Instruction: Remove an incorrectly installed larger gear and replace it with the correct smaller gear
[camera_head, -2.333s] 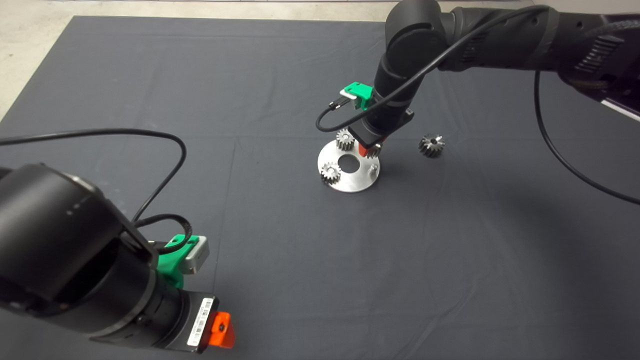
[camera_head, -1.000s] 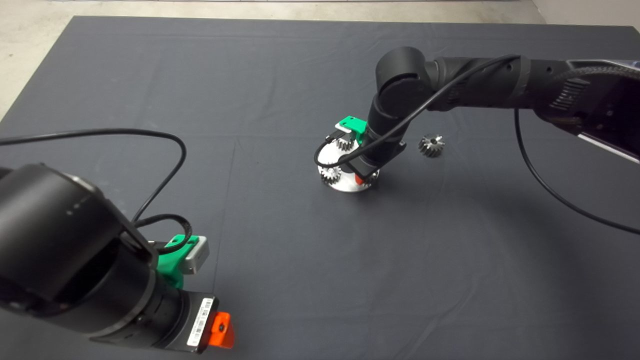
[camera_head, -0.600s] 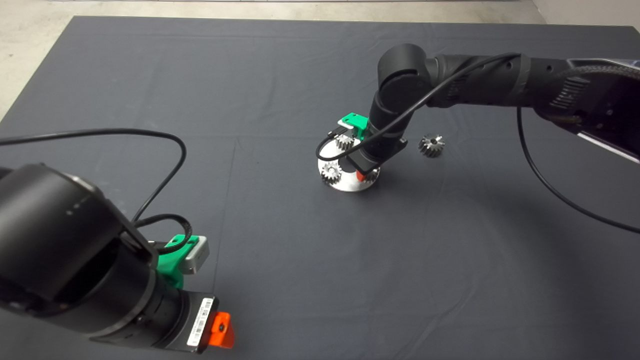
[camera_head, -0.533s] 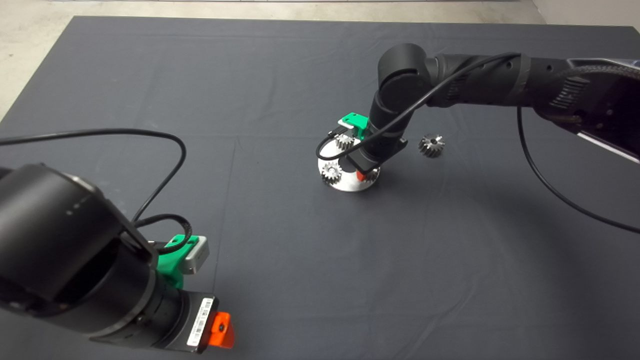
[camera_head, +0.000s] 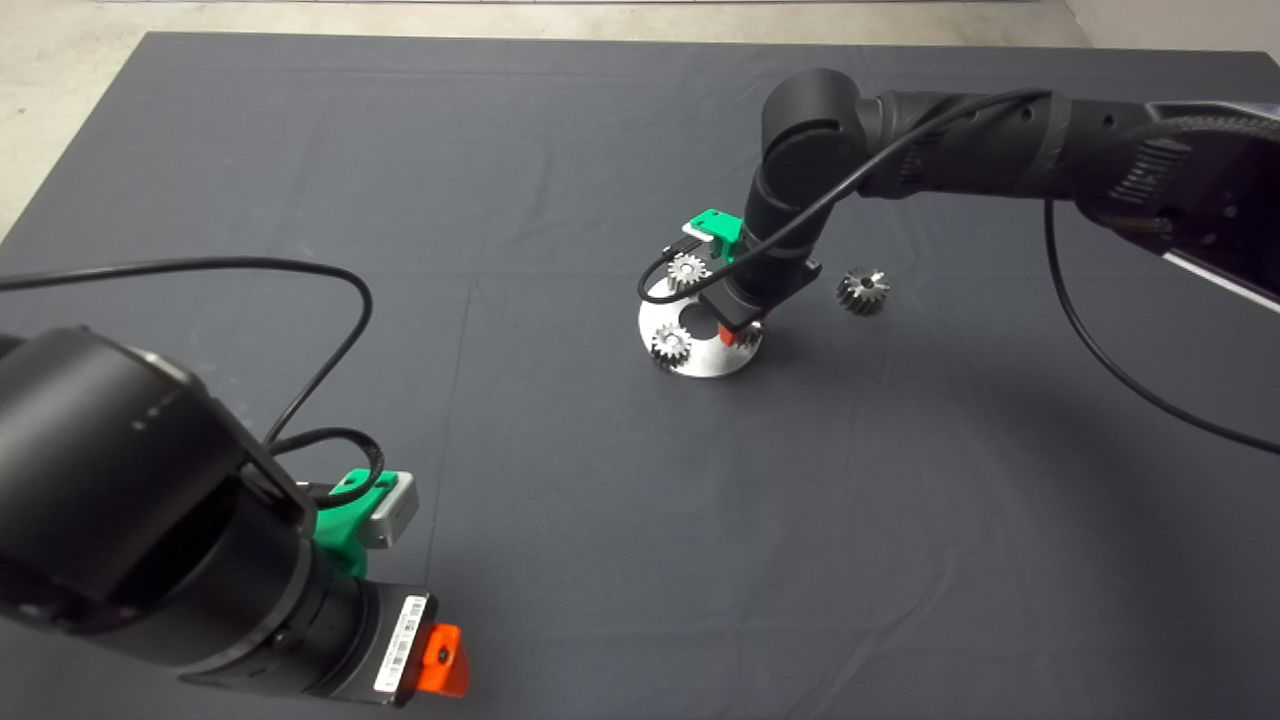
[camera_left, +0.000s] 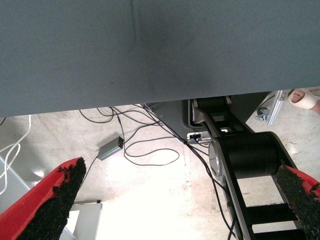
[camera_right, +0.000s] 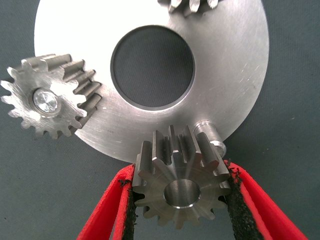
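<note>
- Right gripper: at the plate's near rim, on the side facing the larger gear; its fingers are clamped on the smaller gear's toothed flanks.
- Smaller gear: held in the air over the plate's rim, bore axis upright and bore unobstructed.
- Plate: round metal disc flat on the mat, with a wide centre hole.
- Bare peg: upright near the plate's rim, just beside the held gear's teeth and outside its bore. Judged to be the seat; the bore looks to need a short sideways shift toward the peg before lowering.
- Two pale gears: seated on their pegs on the plate's far side from the bare peg, across the centre hole. There is open room around the bare peg.
- Larger gear: lying on the mat off the plate, apart from it on the right arm's side; removal appears done.
- Left gripper: parked well away from the plate at the mat's near edge, fingers wide apart; the right arm is by far the nearer.
</note>
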